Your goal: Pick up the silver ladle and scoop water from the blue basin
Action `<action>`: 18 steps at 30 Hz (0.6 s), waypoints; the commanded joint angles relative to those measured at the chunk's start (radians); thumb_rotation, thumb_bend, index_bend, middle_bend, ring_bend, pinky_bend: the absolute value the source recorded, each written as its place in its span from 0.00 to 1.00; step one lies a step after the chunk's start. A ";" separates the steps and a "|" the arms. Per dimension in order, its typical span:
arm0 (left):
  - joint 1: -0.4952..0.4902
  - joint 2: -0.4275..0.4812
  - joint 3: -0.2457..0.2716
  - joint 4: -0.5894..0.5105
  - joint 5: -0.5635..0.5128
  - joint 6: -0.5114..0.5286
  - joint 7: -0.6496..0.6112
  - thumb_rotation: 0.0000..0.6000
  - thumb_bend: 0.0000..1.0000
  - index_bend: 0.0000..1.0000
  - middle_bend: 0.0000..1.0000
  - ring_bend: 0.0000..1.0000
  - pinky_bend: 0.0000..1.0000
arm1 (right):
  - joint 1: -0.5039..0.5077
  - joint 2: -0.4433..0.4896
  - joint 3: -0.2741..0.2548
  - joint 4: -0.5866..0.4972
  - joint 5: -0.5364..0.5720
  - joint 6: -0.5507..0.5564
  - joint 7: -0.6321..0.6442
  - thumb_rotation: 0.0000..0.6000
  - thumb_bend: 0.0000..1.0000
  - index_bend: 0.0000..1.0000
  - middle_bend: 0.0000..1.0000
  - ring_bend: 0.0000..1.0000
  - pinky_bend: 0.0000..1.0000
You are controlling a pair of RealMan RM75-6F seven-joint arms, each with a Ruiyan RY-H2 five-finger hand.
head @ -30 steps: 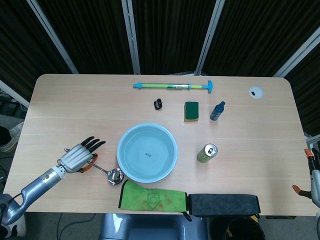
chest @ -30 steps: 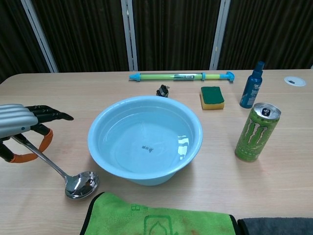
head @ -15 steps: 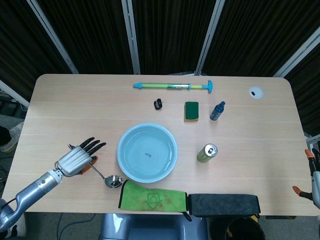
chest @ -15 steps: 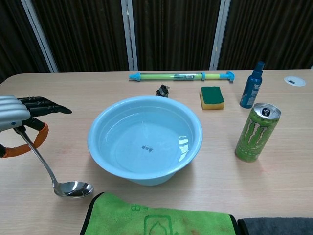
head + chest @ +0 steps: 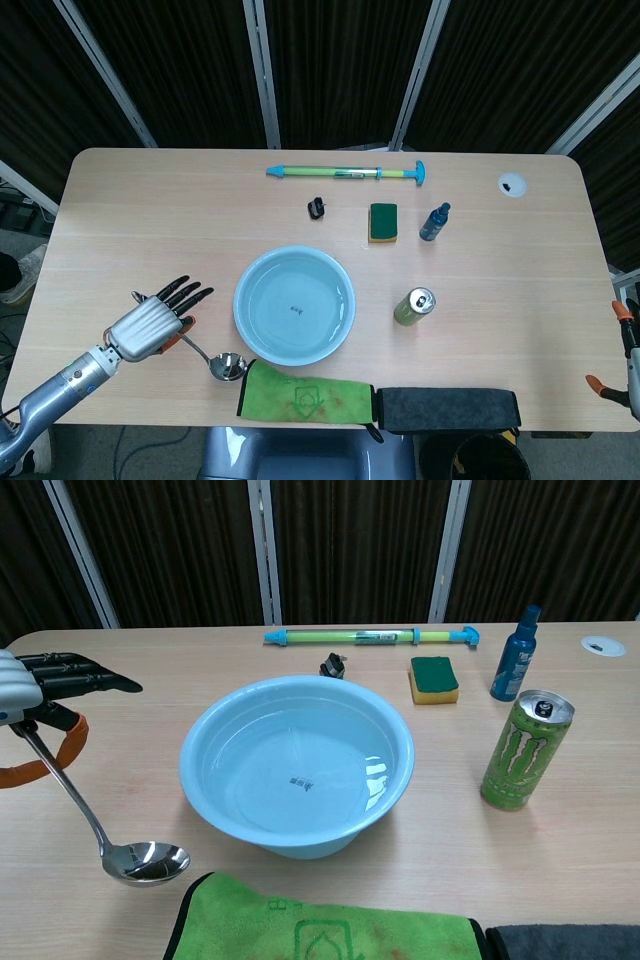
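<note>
My left hand (image 5: 150,323) holds the silver ladle (image 5: 140,861) by its metal handle, at the left of the table. The shaft slants down to the right, and the bowl (image 5: 226,367) hangs just above the wood, left of the blue basin (image 5: 294,305). In the chest view the left hand (image 5: 45,685) shows at the left edge with dark fingers stretched forward over the handle. The basin (image 5: 297,763) holds clear water. Only a sliver of the right arm shows at the right edge of the head view; the right hand is partly in sight.
A green cloth (image 5: 305,392) and a dark pad (image 5: 447,408) lie along the front edge. A green drink can (image 5: 526,750) stands right of the basin. Behind it are a sponge (image 5: 433,679), a blue spray bottle (image 5: 514,656), a small black clip (image 5: 332,665) and a long green-blue pump (image 5: 370,636).
My left hand has risen and drawn back to the left, lifting the ladle off the table. The shaft now stands steeper and the bowl has slid left, away from the basin.
</note>
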 commanded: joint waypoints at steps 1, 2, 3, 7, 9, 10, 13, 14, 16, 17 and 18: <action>0.000 0.028 -0.010 -0.042 0.017 0.019 0.027 1.00 0.50 0.61 0.00 0.00 0.00 | -0.005 0.004 -0.003 -0.001 -0.011 0.010 0.011 1.00 0.00 0.00 0.00 0.00 0.00; -0.001 0.036 -0.013 -0.054 0.023 0.025 0.035 1.00 0.50 0.61 0.00 0.00 0.00 | -0.007 0.005 -0.004 -0.002 -0.015 0.013 0.015 1.00 0.00 0.00 0.00 0.00 0.00; -0.003 0.048 -0.016 -0.072 0.029 0.030 0.044 1.00 0.50 0.61 0.00 0.00 0.00 | -0.010 0.008 -0.006 -0.002 -0.022 0.018 0.020 1.00 0.00 0.00 0.00 0.00 0.00; -0.013 0.091 -0.033 -0.142 0.058 0.050 0.082 1.00 0.50 0.62 0.00 0.00 0.00 | -0.017 0.013 -0.012 -0.002 -0.040 0.031 0.037 1.00 0.00 0.00 0.00 0.00 0.00; -0.021 0.113 -0.044 -0.182 0.076 0.058 0.098 1.00 0.50 0.62 0.00 0.00 0.00 | -0.020 0.015 -0.014 -0.001 -0.048 0.036 0.045 1.00 0.00 0.00 0.00 0.00 0.00; -0.024 0.122 -0.048 -0.200 0.083 0.061 0.104 1.00 0.50 0.63 0.00 0.00 0.00 | -0.020 0.016 -0.014 -0.001 -0.051 0.037 0.048 1.00 0.00 0.00 0.00 0.00 0.00; -0.033 0.149 -0.064 -0.252 0.107 0.073 0.115 1.00 0.49 0.63 0.00 0.00 0.00 | -0.024 0.019 -0.019 0.000 -0.063 0.043 0.056 1.00 0.00 0.00 0.00 0.00 0.00; -0.034 0.152 -0.067 -0.259 0.111 0.075 0.116 1.00 0.49 0.64 0.00 0.00 0.00 | -0.025 0.019 -0.019 0.000 -0.065 0.045 0.058 1.00 0.00 0.00 0.00 0.00 0.00; -0.038 0.157 -0.077 -0.271 0.114 0.078 0.117 1.00 0.49 0.64 0.00 0.00 0.00 | -0.026 0.020 -0.021 0.001 -0.070 0.048 0.063 1.00 0.00 0.00 0.00 0.00 0.00; -0.043 0.158 -0.088 -0.274 0.107 0.075 0.118 1.00 0.49 0.64 0.00 0.00 0.00 | -0.028 0.021 -0.022 0.002 -0.074 0.049 0.067 1.00 0.00 0.00 0.00 0.00 0.00; -0.046 0.157 -0.096 -0.274 0.097 0.068 0.118 1.00 0.49 0.64 0.00 0.00 0.00 | -0.028 0.022 -0.023 0.003 -0.075 0.049 0.069 1.00 0.00 0.00 0.00 0.00 0.00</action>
